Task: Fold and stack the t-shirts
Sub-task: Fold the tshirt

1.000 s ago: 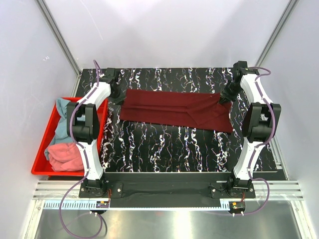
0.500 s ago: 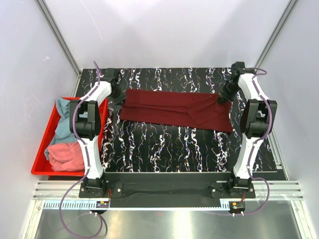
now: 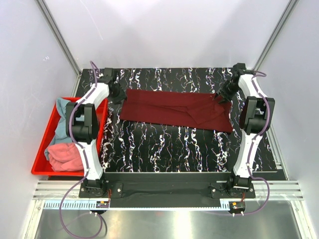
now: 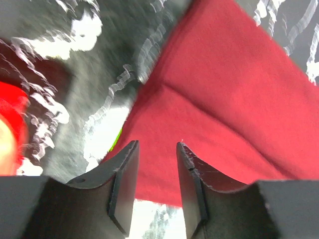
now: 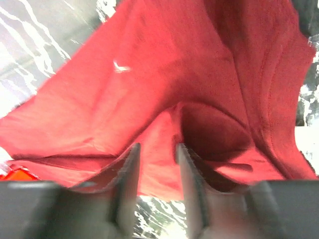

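The dark maroon t-shirt lies folded into a long band across the far half of the black marbled table. My left gripper hovers at the band's left end, jaws apart, with the cloth lying beyond the fingertips and nothing pinched. At the right end my right gripper is open too, above a rumpled fold of the shirt. In both wrist views, the left gripper and the right gripper show a clear gap. The teal-blue t-shirt and coral pink t-shirt are bunched in the bin.
A red plastic bin stands off the table's left edge beside the left arm. White walls and metal posts close in the back and sides. The arm bases sit on a rail at the near edge.
Both grippers went from shut to open, empty above the maroon shirt's ends. The right gripper came down slightly; the shirt stayed flat.
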